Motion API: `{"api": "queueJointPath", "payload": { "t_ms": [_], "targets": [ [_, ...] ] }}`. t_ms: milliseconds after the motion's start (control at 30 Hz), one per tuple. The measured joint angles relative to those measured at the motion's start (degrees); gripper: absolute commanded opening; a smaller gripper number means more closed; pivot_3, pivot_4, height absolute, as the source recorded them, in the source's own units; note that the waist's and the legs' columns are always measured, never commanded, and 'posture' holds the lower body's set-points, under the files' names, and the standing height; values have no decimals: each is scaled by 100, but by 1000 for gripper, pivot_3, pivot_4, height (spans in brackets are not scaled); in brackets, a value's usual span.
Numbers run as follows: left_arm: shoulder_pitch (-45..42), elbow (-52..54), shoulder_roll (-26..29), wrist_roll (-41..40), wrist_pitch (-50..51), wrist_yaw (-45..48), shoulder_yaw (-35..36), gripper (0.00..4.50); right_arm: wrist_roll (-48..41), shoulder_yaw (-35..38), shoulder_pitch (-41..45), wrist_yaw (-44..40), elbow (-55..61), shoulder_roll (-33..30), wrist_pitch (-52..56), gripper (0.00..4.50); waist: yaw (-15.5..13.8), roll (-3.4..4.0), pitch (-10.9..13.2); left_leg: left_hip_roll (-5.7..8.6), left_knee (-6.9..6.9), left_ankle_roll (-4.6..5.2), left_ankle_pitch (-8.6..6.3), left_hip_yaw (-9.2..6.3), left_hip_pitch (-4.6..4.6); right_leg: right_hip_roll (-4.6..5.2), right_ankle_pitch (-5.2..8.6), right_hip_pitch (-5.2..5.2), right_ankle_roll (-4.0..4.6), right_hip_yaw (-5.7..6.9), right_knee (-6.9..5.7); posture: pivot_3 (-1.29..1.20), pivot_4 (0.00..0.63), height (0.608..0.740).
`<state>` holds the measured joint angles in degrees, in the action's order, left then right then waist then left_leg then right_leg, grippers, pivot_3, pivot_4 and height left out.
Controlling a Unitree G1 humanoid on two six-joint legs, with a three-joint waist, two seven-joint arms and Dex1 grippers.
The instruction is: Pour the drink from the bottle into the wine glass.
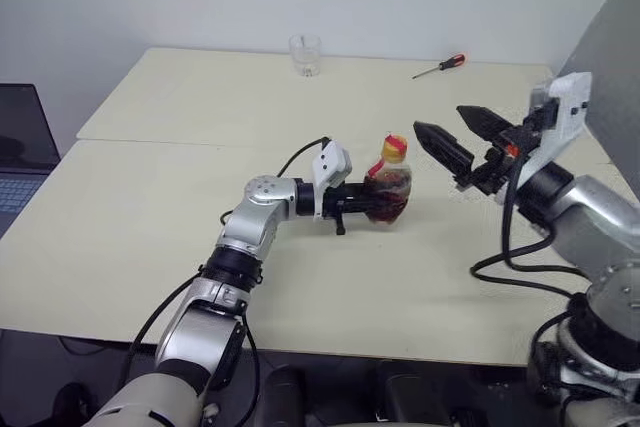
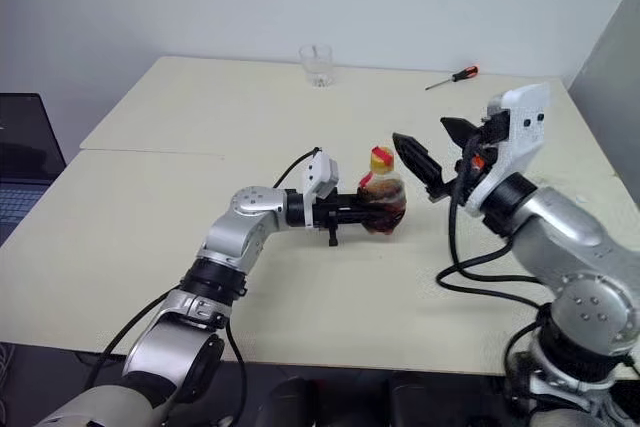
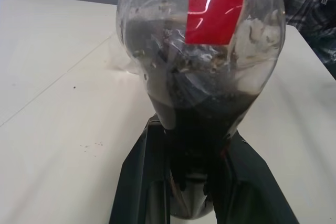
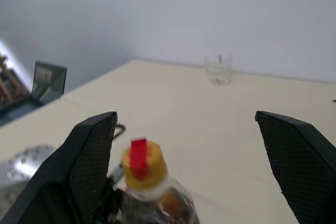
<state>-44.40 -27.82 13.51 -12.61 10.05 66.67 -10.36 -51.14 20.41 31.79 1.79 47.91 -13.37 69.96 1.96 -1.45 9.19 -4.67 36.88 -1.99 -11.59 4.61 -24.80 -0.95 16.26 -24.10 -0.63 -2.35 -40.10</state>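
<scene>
Bottle upright on table, clenched low in my left gripper, cap on. Right gripper released, jaws wide, hovering just beside cap.

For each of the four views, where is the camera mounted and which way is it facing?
Left eye view: on the head, looking forward and down over the table; both arms show.
Right eye view: beside it, same scene; left gripper shut on the bottle, right gripper open.
Left wrist view: along the left gripper's fingers, close on the bottle.
Right wrist view: between the right gripper's spread fingers, across the table toward the far wall.
Shared: the right wrist view and both eye views show the bottle's yellow cap and the tumbler.
</scene>
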Motion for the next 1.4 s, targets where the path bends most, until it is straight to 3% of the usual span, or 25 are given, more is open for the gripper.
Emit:
{"api": "queueJointPath", "payload": {
  "t_ms": [167,400,800,1400],
  "targets": [
    [-101,-301,-39,50,-216,25,-3,585,47,-746,182,998,240,616,269,4500,-10,-1,-1,3,2,0,0,2,-6,4,-1,2,1,2,10,0,150,740],
    [-196,-455,-32,63,-334,25,0,584,744,-1256,22,1332,-257,474,201,4500,-13,-3,-2,4,0,1,0,4,-9,5,-5,1,8,3,15,0,150,740],
    [134,-28,267,132,-170,-82,4,582,1412,-1621,-41,1106,-795,722,-351,4500,14,-3,-2,0,-3,1,0,0,-8,1,0,-1,0,5,13,0,150,740],
    [257,330,286,127,9,-226,3,581,1857,-1945,318,549,-1603,865,-826,4500,-5,-3,-2,0,-4,1,0,4,-9,3,0,-1,0,3,16,0,150,740]
  ]
}}
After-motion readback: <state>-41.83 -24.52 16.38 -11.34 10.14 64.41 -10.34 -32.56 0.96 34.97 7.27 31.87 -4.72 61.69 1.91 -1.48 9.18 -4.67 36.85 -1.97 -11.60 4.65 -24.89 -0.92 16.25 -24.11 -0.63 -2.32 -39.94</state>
